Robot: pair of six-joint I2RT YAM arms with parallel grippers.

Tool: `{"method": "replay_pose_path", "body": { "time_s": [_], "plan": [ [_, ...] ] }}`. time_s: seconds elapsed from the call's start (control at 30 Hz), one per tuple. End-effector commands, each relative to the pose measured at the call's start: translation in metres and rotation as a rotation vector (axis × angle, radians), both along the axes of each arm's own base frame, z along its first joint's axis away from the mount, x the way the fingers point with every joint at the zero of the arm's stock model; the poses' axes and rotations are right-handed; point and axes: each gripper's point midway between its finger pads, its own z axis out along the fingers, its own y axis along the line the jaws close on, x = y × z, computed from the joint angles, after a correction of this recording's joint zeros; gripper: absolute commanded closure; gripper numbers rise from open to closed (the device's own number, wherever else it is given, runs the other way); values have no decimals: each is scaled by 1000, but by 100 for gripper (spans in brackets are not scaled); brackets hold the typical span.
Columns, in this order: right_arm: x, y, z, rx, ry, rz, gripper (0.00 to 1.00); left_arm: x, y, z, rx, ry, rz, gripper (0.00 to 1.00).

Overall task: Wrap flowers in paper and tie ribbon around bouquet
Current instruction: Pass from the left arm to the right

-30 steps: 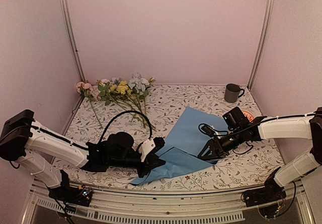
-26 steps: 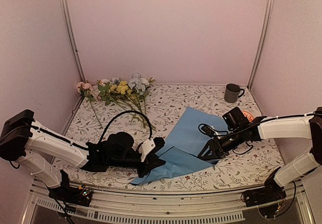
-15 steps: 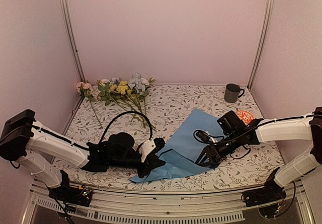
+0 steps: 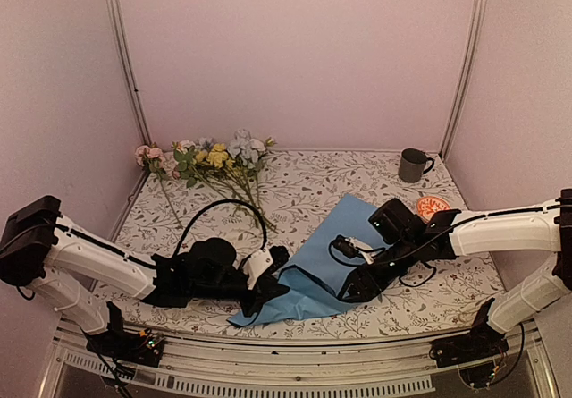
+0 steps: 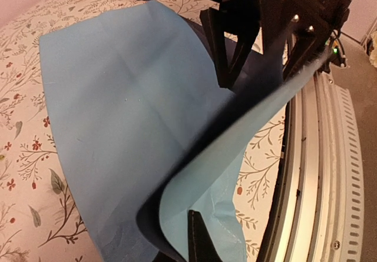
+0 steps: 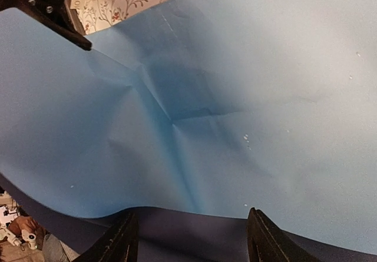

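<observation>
Left gripper [image 4: 271, 279] is clamped on the paper [image 4: 344, 224] at its 7 o'clock corner. Right gripper [image 4: 352, 287] has jaws apart, straddling the lifted edge at 5 o'clock. Flowers [image 4: 214, 161] lie well apart at 10 o'clock. Risk: with only one side pinched, the sheet could flop or crease if the left arm pulls.

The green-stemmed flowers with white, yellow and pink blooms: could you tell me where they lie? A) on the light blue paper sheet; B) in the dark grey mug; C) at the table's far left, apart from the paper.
C: the green-stemmed flowers lie at the far left, clear of the light blue paper sheet.
</observation>
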Motion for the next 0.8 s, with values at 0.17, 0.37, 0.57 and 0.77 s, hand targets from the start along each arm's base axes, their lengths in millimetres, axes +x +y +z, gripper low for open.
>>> {"method": "replay_pose_path", "body": {
  "time_s": [0.17,0.37,0.57,0.77],
  "plan": [
    [20,-27,-28,-123,87,-336,33,2,9,-4,-7,26,34,100],
    [30,-32,-21,77,177,-518,29,-1,7,-10,-3,34,17,100],
    [31,-41,-29,135,268,-622,28,-3,4,-13,8,36,7,100],
    [31,-38,-15,163,266,-597,28,-4,6,-18,21,37,10,100]
  ]
}}
